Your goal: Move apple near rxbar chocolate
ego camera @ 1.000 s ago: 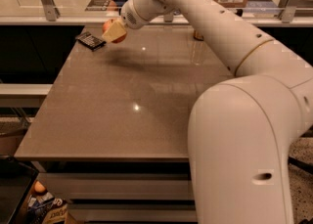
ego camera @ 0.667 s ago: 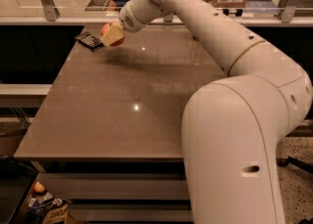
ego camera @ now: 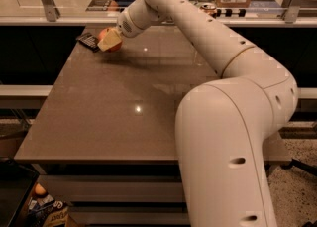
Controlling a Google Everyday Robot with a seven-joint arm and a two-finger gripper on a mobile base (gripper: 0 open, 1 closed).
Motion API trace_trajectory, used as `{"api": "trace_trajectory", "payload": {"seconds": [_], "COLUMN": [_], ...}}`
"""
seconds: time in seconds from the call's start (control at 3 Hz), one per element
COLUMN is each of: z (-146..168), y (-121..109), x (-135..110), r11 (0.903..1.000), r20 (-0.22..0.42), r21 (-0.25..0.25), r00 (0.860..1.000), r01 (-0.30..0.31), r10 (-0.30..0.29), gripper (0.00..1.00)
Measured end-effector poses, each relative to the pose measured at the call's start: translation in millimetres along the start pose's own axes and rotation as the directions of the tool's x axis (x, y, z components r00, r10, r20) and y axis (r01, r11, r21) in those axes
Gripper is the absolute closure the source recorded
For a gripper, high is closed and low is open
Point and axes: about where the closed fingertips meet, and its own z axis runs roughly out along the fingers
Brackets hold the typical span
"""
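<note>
The hand (ego camera: 109, 39) is at the far left corner of the tabletop (ego camera: 124, 127), and it is closed around the apple (ego camera: 115, 47). One pale finger lies across the front of the fruit, and red skin shows above and below it.

Compared with one second ago, the apple has come down and a little to the left. Before, it was carried higher above the surface. Now it is low over the tabletop, with its shadow directly under it. I cannot tell if the bottom of the apple already touches the surface or is just above it.

The rxbar chocolate (ego camera: 87, 40) lies flat in the same place as before, close to the far left edge. The apple is now just beside it, on its right side. From this view the two look almost in contact, but I cannot say that they really touch.

For the task, this means the carrying part seems nearly finished, because the apple is already near the bar. In my judgement, what remains is to set the apple fully down and to open the hand. One risk is that the round apple rolls when it is released, or that the finger on the bar's side pushes the thin wrapper as it opens. A gentle release and a straight lift would be safer here.
</note>
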Motion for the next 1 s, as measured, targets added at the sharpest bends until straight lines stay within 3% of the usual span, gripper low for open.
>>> {"api": "trace_trajectory", "payload": {"seconds": [1.0], "z": [27.6], "y": [-2.4], "x": [9.3], "r11": [0.9985], "r20": [0.009], "r21": [-0.019], "r00": [0.999], "r01": [-0.051], "r10": [0.051], "gripper": [1.00]}}
